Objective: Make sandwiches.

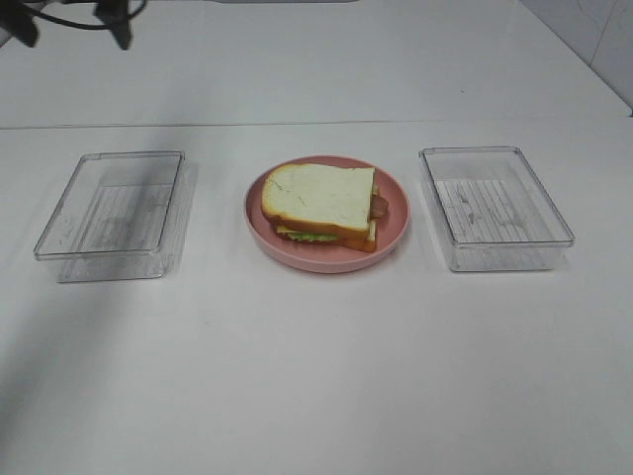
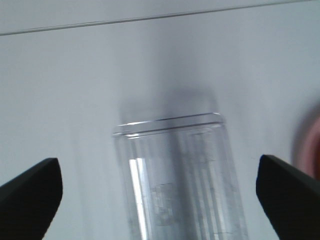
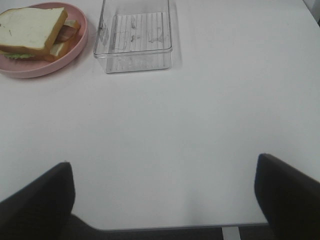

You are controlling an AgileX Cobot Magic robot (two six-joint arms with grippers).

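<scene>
The sandwich sits stacked on the pink plate, between two clear trays; my left fingers and right fingers are spread, grasping nothing; assembly looks finished, so next I'd only pull clear.

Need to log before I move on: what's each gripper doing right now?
Left gripper: open, holding nothing, above the left box.
Right gripper: open, holding nothing, over bare table.
</scene>
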